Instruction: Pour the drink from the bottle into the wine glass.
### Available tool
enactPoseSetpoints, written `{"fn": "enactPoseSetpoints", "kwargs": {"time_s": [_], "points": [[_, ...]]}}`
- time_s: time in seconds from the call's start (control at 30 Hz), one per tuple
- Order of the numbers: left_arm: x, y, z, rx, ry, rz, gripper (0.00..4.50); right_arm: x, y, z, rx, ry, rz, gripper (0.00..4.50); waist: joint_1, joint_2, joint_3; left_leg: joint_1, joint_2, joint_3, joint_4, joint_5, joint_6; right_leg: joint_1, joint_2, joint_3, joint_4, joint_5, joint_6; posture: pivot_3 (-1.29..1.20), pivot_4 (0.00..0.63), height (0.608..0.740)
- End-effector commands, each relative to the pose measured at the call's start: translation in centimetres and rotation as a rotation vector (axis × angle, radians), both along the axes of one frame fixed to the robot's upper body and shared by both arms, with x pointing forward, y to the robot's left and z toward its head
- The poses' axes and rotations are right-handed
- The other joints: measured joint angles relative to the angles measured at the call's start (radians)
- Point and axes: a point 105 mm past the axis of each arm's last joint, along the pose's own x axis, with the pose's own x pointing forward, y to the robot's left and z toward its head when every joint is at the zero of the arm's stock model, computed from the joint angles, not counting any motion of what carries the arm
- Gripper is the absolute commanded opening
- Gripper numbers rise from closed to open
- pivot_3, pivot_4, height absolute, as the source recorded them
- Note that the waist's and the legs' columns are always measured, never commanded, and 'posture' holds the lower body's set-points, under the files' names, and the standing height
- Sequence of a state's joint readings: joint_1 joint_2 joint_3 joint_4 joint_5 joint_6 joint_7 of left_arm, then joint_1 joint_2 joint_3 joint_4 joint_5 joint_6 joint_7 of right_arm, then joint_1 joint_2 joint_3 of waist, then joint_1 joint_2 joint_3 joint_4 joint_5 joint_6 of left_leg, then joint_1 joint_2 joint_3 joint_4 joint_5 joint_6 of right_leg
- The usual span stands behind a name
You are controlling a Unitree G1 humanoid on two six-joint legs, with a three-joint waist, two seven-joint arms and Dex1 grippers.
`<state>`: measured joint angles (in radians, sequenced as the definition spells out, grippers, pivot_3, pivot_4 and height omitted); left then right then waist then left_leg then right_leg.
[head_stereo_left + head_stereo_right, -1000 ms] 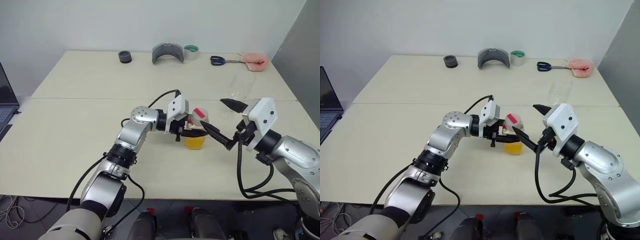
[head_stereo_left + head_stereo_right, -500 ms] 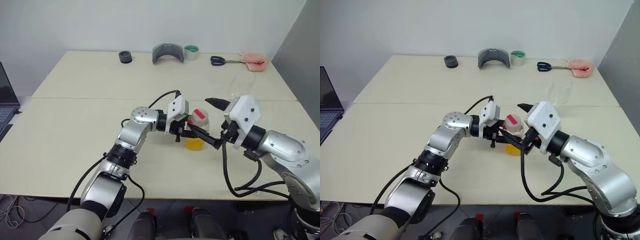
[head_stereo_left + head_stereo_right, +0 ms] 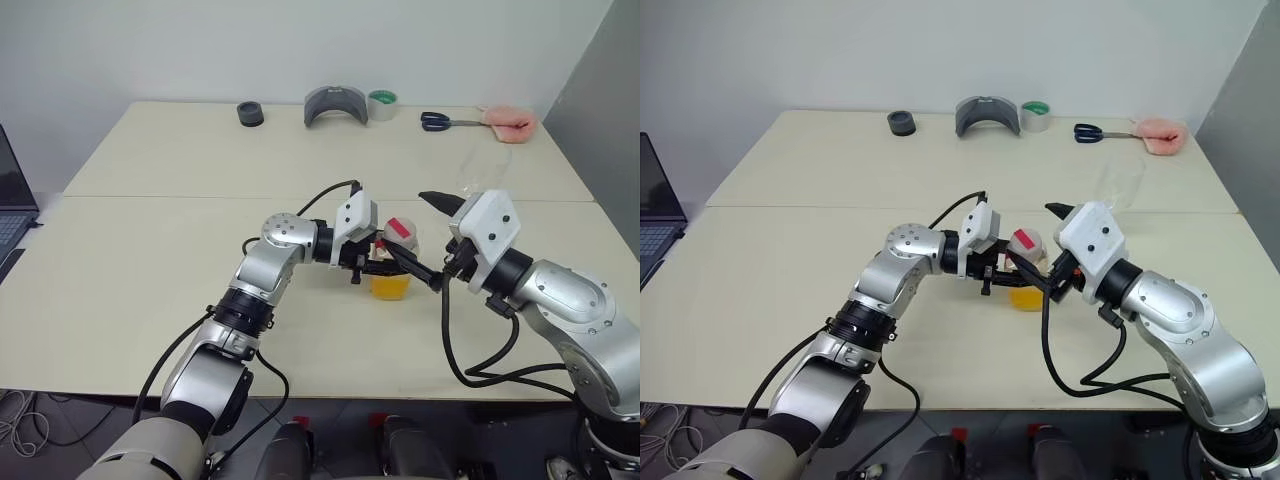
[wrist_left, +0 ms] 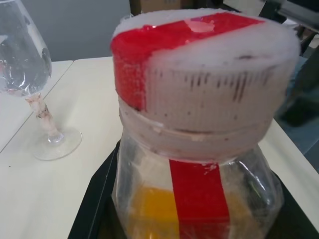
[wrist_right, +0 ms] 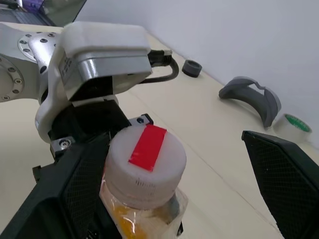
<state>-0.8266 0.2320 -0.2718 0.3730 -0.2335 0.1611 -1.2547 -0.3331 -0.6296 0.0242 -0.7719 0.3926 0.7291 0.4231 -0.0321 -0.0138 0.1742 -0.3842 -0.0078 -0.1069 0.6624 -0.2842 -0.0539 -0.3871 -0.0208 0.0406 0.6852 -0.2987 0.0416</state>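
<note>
Orange-yellow drink fills the lower part of the small clear plastic bottle, which is held upright above the cream table near its middle and front, its wide white ribbed cap crossed by a red strip. The left gripper reaches in from the left and pinches the bottle's body between its black fingers, holding it steady. From the right, the right gripper has its black fingers spread wide, one on each side of the cap, not touching it.

The step in hand looks to be unscrewing the cap. To do it well, the right fingers should centre on the ribbed rim, close squarely and turn, while the left grip stays firm so the bottle neither spins nor tips.

Farther back and to the right stands the clear stemmed wine glass, well apart from the bottle. Along the far edge lie a grey curved piece, a tape roll and scissors.
</note>
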Motion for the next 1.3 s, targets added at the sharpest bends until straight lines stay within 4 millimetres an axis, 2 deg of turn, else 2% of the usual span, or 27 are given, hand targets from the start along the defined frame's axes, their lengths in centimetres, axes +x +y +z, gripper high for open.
{"fn": "enactPoseSetpoints", "kwargs": {"time_s": [0.03,1.3], "points": [[-0.19,-0.12,1.45,-0.031,-0.059,-0.020,1.80,-0.32,-0.64,1.35,0.006,-0.062,-0.019,4.50,0.000,0.000,0.000,0.000,0.000,0.000,0.000,0.000,0.000,0.000,0.000,0.000,0.000,0.000,0.000,0.00,0.150,0.740],[-0.13,-0.06,1.43,-0.027,-0.061,-0.029,1.80,-1.13,-1.38,1.27,0.013,-0.028,-0.015,4.50,0.000,0.000,0.000,0.000,0.000,0.000,0.000,0.000,0.000,0.000,0.000,0.000,0.000,0.000,0.000,0.00,0.150,0.740]]}}
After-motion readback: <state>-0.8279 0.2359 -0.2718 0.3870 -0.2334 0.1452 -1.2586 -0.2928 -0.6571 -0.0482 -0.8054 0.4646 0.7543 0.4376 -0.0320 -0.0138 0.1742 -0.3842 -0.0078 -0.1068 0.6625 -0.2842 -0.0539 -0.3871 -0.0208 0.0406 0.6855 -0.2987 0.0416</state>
